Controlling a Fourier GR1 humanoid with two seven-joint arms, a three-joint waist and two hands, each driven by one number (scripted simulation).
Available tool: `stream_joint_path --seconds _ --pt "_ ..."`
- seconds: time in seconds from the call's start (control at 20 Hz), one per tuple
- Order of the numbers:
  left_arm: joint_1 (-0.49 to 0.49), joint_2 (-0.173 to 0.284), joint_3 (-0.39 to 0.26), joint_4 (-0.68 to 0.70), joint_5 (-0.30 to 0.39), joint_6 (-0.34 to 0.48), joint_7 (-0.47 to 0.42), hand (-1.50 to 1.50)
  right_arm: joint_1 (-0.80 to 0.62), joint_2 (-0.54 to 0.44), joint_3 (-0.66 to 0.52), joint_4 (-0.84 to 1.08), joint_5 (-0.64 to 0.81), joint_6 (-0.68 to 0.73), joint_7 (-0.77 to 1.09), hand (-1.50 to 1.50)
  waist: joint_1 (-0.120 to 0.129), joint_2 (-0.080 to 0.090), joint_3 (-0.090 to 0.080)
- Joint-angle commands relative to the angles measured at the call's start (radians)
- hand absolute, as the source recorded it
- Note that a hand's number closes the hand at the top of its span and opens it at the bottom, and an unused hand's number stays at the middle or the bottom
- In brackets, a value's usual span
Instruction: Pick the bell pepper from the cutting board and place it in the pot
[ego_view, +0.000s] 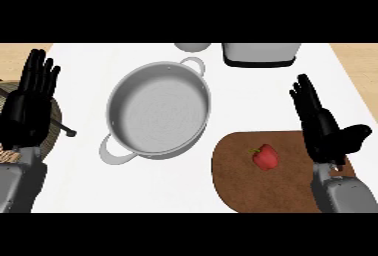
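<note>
Small red bell pepper (265, 157) lying on the brown cutting board (244, 190), near the middle, untouched. Big grey pot (158, 111) just to the left, nothing inside. Right hand (325, 131) up beside the board's right edge, fingers straight and spread, thumb out, holding nothing. Left hand (29, 100) held up at the far left, fingers straight too. Probably light and hollow, with smooth, shiny skin (so a bit slippery). Fairly stiff, but easy to dent if squeezed hard. Best to wrap around the fat middle, fingers one side, thumb the other, not the thin stem.
</note>
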Motion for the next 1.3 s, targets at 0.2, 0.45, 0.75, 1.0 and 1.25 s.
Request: stream_joint_path --seconds 0.2,0.45,0.75,1.0,1.25 --pt "0.140 0.135 -0.040 0.136 -0.160 0.000 0.108 0.00 -0.042 -0.072 0.240 -0.098 0.176 0.166 -0.149 1.50 0.027 0.056 -0.012" --pt "0.215 0.114 -0.062 0.187 -0.156 0.023 0.258 0.00 0.043 -0.081 0.118 -0.133 0.484 -0.229 -0.374 -1.50 -0.031 0.048 -0.006" --pt "0.226 0.111 -0.079 0.136 -0.181 0.023 0.321 0.00 0.356 -0.050 0.277 -0.215 0.641 -0.374 -0.605 -1.50 -0.018 0.050 -0.011" --pt "0.183 0.112 -0.073 0.138 -0.196 0.031 0.373 0.00 0.465 -0.175 0.281 -0.338 0.869 -0.309 -0.362 -1.50 -0.028 0.050 -0.014" --pt "0.220 0.142 -0.056 0.098 -0.192 0.017 0.378 0.00 0.554 -0.206 0.303 -0.547 1.145 -0.159 -0.049 -1.50 -0.024 0.045 -0.017"
